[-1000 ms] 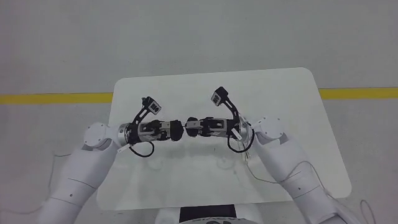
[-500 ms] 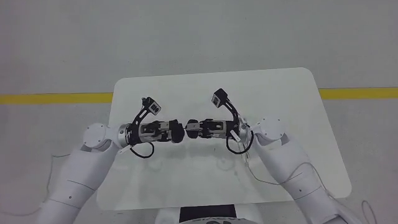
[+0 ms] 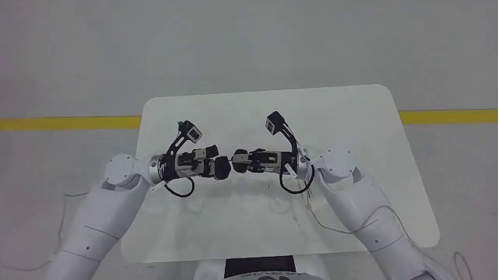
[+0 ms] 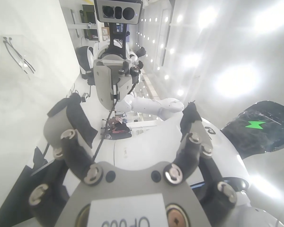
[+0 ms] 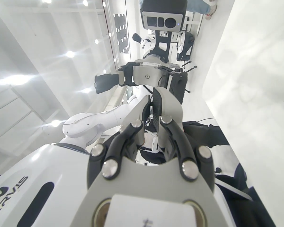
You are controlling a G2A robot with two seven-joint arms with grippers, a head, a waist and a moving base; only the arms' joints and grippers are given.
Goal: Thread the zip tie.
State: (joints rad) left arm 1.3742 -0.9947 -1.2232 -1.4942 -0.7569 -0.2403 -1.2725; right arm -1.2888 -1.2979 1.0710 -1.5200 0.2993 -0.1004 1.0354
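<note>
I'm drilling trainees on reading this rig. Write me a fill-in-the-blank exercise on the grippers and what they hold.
1. The left gripper has its fingers ___.
2. The right gripper is shut on a thin black ___.
3. The two grippers face each other above a ___ table.

Missing words: open; zip tie; white.

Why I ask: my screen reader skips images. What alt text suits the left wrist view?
The open left pincer faces the right pincer, which is shut on a thin black zip tie running toward the left one. More black ties lie on the white table beyond.
</note>
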